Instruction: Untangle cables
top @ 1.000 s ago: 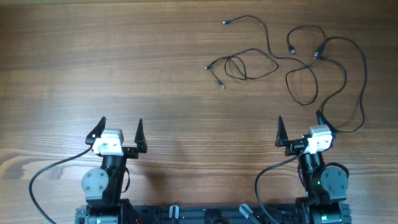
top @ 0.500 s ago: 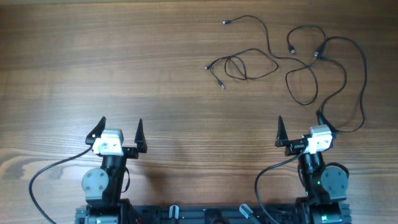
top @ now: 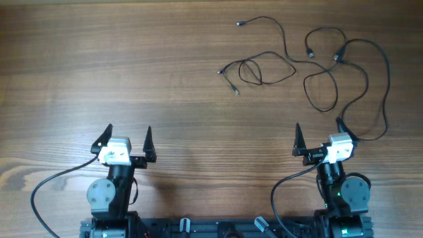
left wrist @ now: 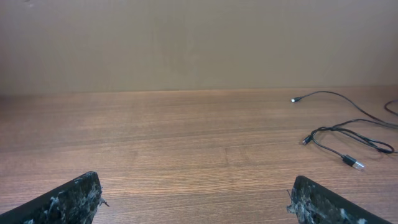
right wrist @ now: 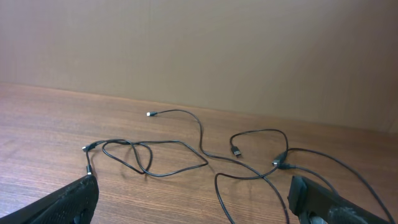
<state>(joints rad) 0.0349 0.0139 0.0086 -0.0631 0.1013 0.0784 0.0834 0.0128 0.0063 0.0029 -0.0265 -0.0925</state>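
Note:
Thin black cables (top: 310, 63) lie tangled at the far right of the wooden table, with loops and small plug ends. One looped strand (top: 254, 69) reaches left, another end (top: 239, 24) lies at the back. They show in the right wrist view (right wrist: 186, 155) and at the right of the left wrist view (left wrist: 348, 134). My left gripper (top: 127, 139) is open and empty near the front edge, far from the cables. My right gripper (top: 318, 135) is open and empty, just in front of the cables; one strand runs beside its right finger.
The wooden table (top: 132, 66) spreads bare to the left and middle. Thick black arm cables (top: 53, 185) curl at both arm bases along the front edge. A plain beige wall (right wrist: 199, 43) stands behind the table.

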